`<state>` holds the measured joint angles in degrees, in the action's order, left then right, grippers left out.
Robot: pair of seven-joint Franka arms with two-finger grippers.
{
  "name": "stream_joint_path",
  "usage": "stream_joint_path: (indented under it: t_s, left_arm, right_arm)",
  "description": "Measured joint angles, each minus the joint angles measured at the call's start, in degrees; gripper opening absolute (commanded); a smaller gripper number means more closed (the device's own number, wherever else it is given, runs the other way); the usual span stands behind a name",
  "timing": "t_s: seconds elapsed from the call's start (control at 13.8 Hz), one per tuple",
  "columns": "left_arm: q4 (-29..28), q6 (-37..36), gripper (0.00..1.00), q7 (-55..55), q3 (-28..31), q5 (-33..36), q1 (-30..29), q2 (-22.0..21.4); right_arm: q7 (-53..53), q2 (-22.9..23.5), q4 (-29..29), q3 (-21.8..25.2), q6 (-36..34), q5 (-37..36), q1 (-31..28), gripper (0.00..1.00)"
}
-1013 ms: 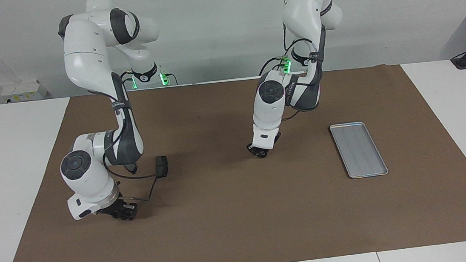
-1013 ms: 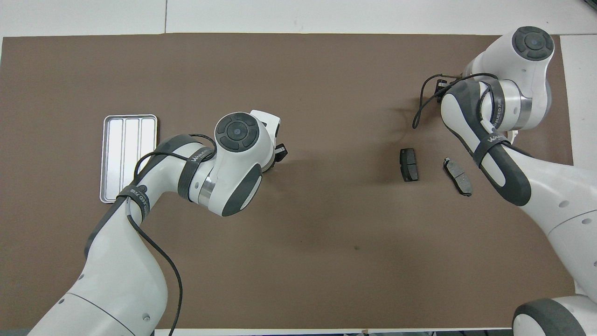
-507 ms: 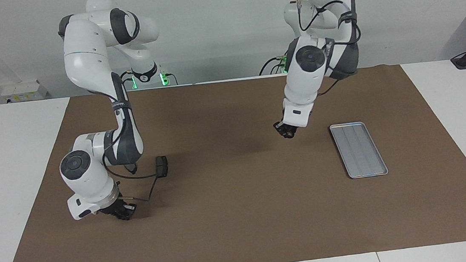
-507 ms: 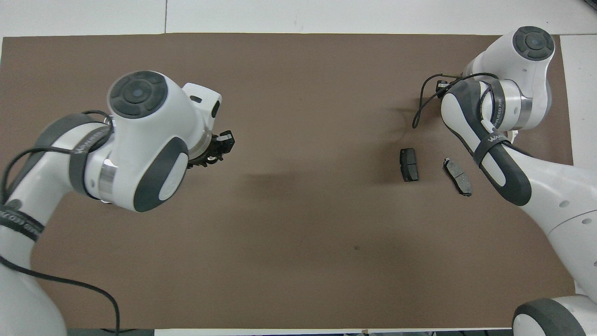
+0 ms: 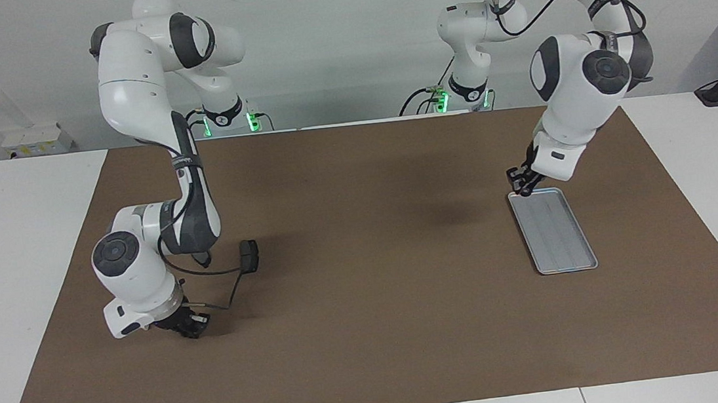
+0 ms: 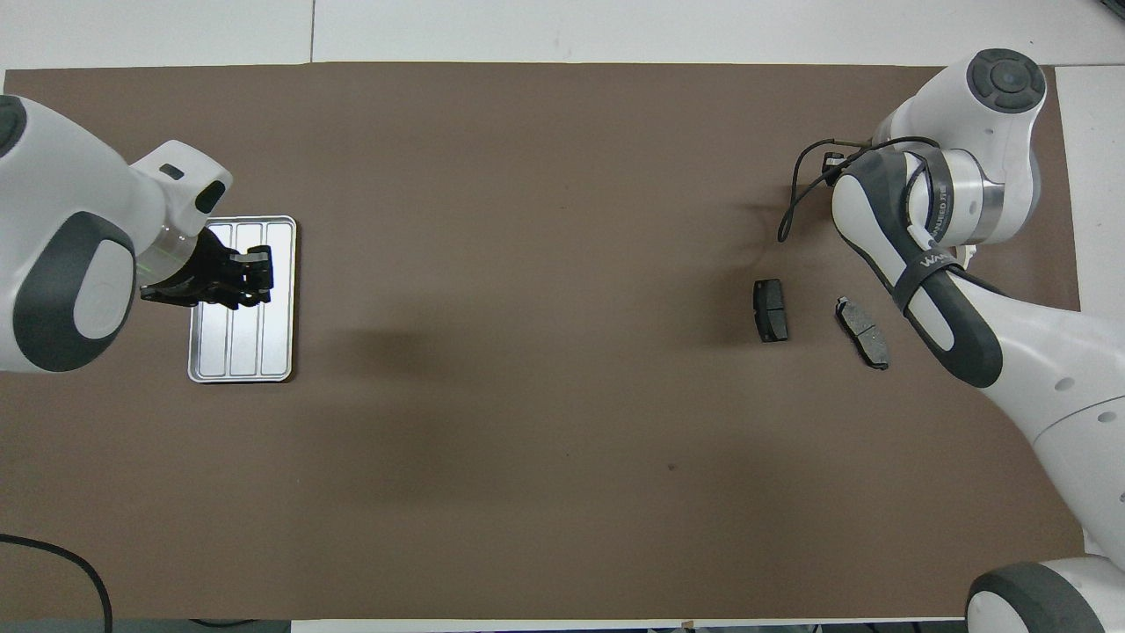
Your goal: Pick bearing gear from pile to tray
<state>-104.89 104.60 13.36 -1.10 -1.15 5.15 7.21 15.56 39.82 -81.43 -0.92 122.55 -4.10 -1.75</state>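
Two tools shown. Right tool (image 5: 192, 325), low on the desk near the brake pads (image 6: 771, 310), had just closed; any catch was hidden. Left tool (image 5: 522, 187) had swung from mid-desk to above the tray (image 5: 560, 235); its grip could not be told, the gear unseen. Release seemed next.

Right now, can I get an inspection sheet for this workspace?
Surface: brown mat lying flat on a white table.
Job's things: tray, visible part bare; two brake pads lie apart on the mat toward the right arm's end.
Clutter: nothing seen.
Grippers: left gripper over the tray; right gripper shut, low at the mat.
Cables: black cable loops from the right arm's wrist.
Surroundings: white box by the wall.
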Motion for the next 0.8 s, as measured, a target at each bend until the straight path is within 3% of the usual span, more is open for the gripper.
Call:
stream_joint_path:
  t_s: [0.22,0.43,0.58,0.8]
  left_arm:
    - [-2.96,3.27,0.0,-8.84,0.05,0.0,-5.87,-0.42]
    - [-9.3,12.45,0.0,-10.7,0.04,0.0,-8.31,-1.15]
    - [-12.88,17.55,0.0,-10.7,-0.17,0.0,-8.38,-1.09]
    - [-16.56,22.66,0.0,-10.61,-0.38,0.0,-8.38,-0.73]
  right_arm:
    - [-0.06,-0.94,3.94,-0.1,-8.46,-0.11,0.19,0.0]
    - [-0.11,-6.52,7.42,-0.86,-20.13,-0.09,2.1,0.0]
    - [2.45,-11.73,7.88,-1.19,-27.02,0.51,5.8,0.0]
    - [17.21,-17.43,7.76,-1.63,-33.31,3.12,14.79,0.0]
